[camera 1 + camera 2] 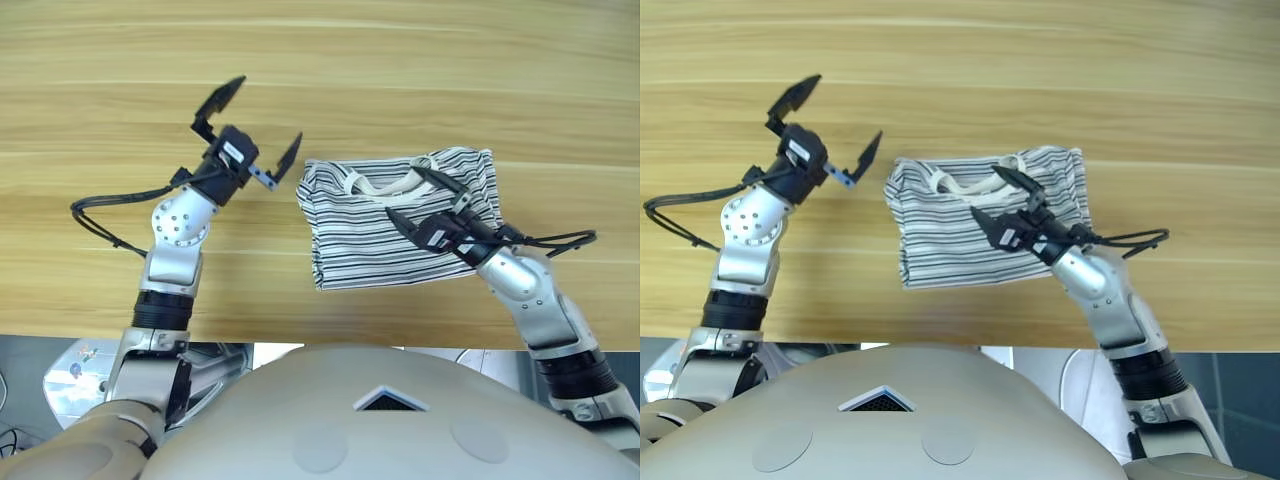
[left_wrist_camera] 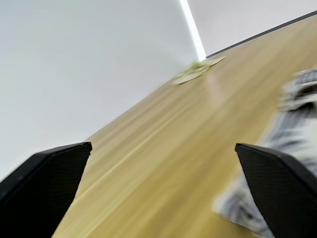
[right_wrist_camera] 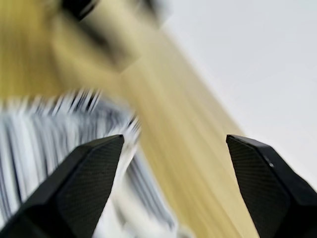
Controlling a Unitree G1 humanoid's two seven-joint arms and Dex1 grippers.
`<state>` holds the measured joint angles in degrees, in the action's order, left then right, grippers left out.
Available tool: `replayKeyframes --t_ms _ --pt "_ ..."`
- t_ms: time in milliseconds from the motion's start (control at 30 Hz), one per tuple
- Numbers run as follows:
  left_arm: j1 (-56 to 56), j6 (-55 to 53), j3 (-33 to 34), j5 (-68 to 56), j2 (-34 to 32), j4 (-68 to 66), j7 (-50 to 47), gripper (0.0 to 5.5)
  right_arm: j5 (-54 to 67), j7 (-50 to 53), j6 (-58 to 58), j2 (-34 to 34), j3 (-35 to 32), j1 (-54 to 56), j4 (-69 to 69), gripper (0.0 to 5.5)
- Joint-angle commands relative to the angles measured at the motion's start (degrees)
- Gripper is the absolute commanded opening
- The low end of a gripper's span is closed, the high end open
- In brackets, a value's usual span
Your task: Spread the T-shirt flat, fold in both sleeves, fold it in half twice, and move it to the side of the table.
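I am holding both arms over the wooden table (image 1: 300,60), where the striped T-shirt (image 1: 350,240) is lying as a compact, roughly square bundle with its pale neckline (image 1: 365,188) facing up near the far edge. My left gripper (image 1: 269,108) is hanging in the air just off the bundle's left side, its two fingers spread wide and pinching nothing. My right gripper (image 1: 402,190) is hovering over the right half of the cloth, just nearer me than the neckline. Its fingers are parted too, and no fabric is caught between them. The shirt itself is sitting toward the near middle of the table, slightly to my right.

Judging by its shape, the folding is not looking finished, and what I am facing now is another fold before the move to the side. The cloth is appearing thin, light and limp — it is going to offer no stiffness of its own. Pinched by the top layer alone, it would likely peel open and undo the folds. The wood is looking smooth, so the stack may be sliding easily, though its lower layers could drag and skew.

The safer hold for that move, I am judging, is at an outer edge, with the fingers closing through every layer at once — one gripper on the left edge, the other on the right, so the bundle is travelling level and square.
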<state>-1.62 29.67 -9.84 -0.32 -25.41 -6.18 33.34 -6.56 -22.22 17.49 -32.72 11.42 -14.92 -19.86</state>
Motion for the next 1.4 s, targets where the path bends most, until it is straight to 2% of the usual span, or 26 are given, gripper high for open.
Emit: replayKeyframes --t_ms 33,133,333,567,700,833,933,1067,1167,1300,1400 --pt "-4.0 6.5 -3.5 -13.3 -4.5 3.2 14.9 5.39 14.4 -4.2 2.7 -0.5 -6.6 -3.4 -0.7 3.83" --pt "-1.7 5.2 -4.8 -17.7 -4.4 1.7 21.0 5.39 22.8 -7.9 3.2 -0.4 -11.1 -5.4 2.1 3.83" --pt "12.0 2.1 -9.1 -2.1 -0.4 -11.8 18.4 5.39 25.6 -7.3 2.4 1.7 -17.5 -3.9 6.8 3.83" --pt "26.1 2.5 -13.1 11.4 6.8 -29.7 9.5 5.39 23.8 -7.8 2.5 5.0 -16.7 -0.9 9.3 3.83" --pt "30.2 2.8 -12.0 12.0 9.9 -36.0 6.5 5.39 20.5 -7.5 3.6 6.9 -15.5 -0.7 11.9 3.83" --pt "34.7 -0.4 -9.4 14.6 11.4 -44.8 -4.3 5.39 18.4 -7.9 5.0 7.8 -14.8 -1.5 12.6 3.83" --pt "35.0 -1.0 -7.6 14.2 11.3 -48.5 -7.7 5.39 18.0 -8.0 5.5 7.9 -15.3 -1.9 13.3 3.83" --pt "31.0 0.4 -8.4 15.8 9.7 -49.0 -7.9 5.39 17.6 -7.9 6.1 7.7 -15.5 -2.0 12.8 3.83" --pt "25.5 3.7 -9.1 15.0 7.2 -42.9 -4.4 5.39 17.8 -7.6 5.9 7.3 -16.4 -1.2 12.4 3.83" --pt "21.2 2.0 -4.1 1.3 7.7 -25.9 1.9 5.39 17.0 -7.2 6.2 7.6 -16.6 0.2 14.2 3.83" --pt "20.3 -4.5 -0.1 -7.1 11.2 -18.0 0.7 5.39 16.6 -7.2 6.7 7.9 -16.5 0.0 15.4 3.83"
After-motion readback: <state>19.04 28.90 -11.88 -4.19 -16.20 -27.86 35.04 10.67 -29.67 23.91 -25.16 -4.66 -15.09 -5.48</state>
